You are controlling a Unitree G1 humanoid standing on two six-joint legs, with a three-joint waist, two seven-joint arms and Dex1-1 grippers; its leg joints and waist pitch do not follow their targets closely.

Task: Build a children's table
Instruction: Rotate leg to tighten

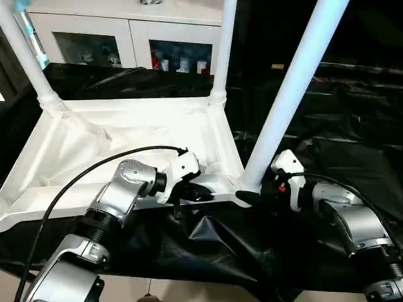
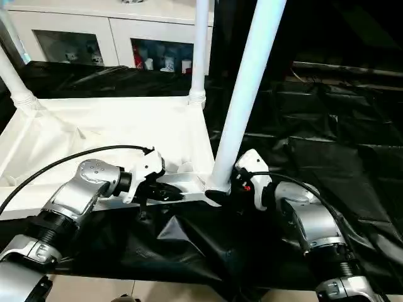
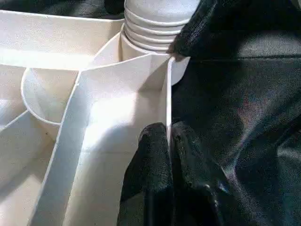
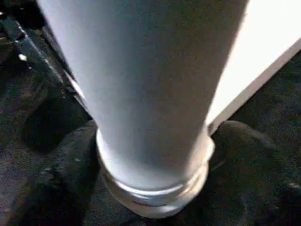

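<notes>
Presently: white tabletop point(image 1: 119, 141), ribbed underside up, on black-draped table point(image 1: 352, 151). Left hand point(image 3: 170, 141) pinched on its rim; right hand point(image 4: 155, 174), fingers spread around 5 o'clock corner leg point(image 1: 286, 100).

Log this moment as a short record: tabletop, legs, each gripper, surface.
tabletop: white, lying underside up on the black sheeting
legs fitted: three showing, far left leg, far right leg, near right leg
left gripper: shut on the tabletop's near rim, beside the near right socket
right gripper: fingers either side of the near right leg's base; grip unclear
background: white cabinet with glass doors
</notes>
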